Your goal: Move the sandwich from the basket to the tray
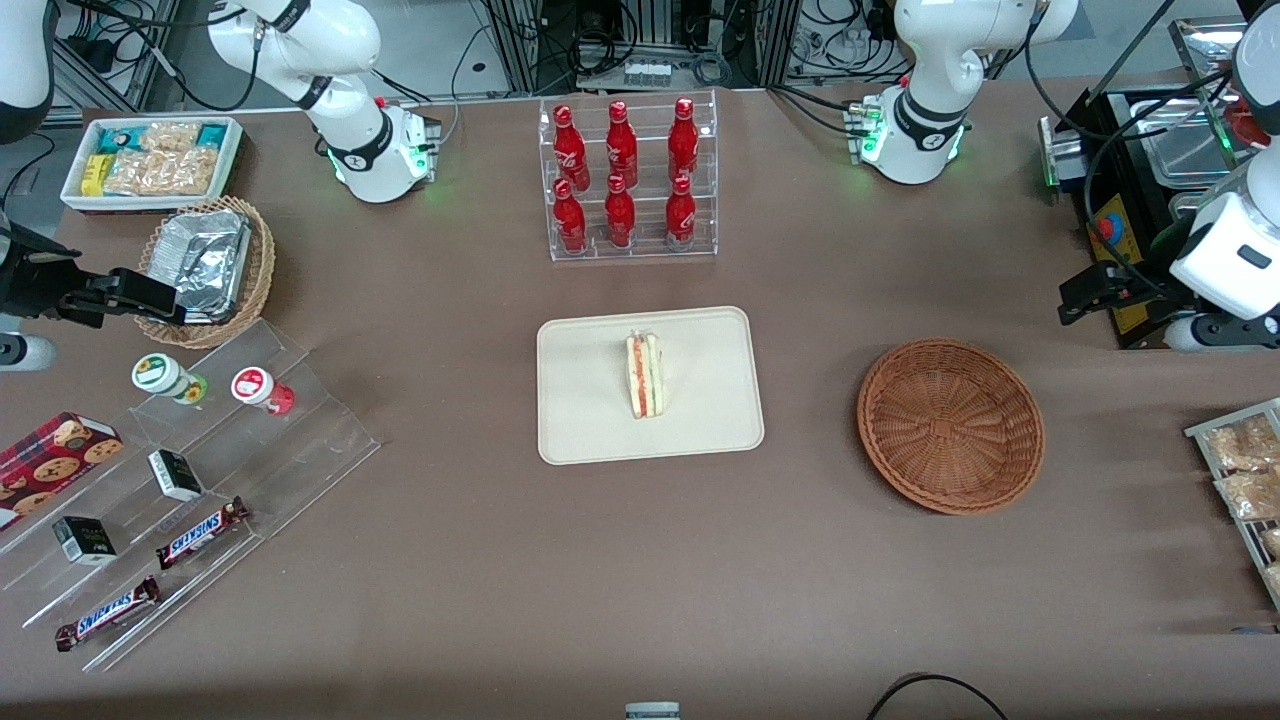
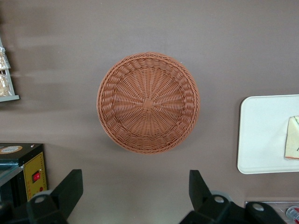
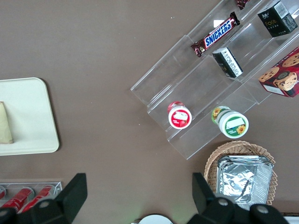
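Observation:
The sandwich (image 1: 646, 375) stands on its edge in the middle of the cream tray (image 1: 700, 420), its red, orange and green layers facing up. The reddish-brown basket (image 1: 950, 425) sits empty beside the tray, toward the working arm's end of the table. My left gripper (image 1: 1078, 298) is open and empty. It hangs high, apart from the basket and farther from the front camera than it. In the left wrist view the gripper (image 2: 134, 181) looks down on the empty basket (image 2: 148, 102), the tray's end (image 2: 261, 135) and a corner of the sandwich (image 2: 293, 144).
A clear rack of red bottles (image 1: 628, 180) stands farther from the front camera than the tray. A black machine (image 1: 1150, 200) and a wire rack of snack packets (image 1: 1245, 480) sit at the working arm's end. Acrylic steps with snacks (image 1: 180, 470), a foil-container basket (image 1: 205, 265) and a white bin (image 1: 150, 160) lie toward the parked arm's end.

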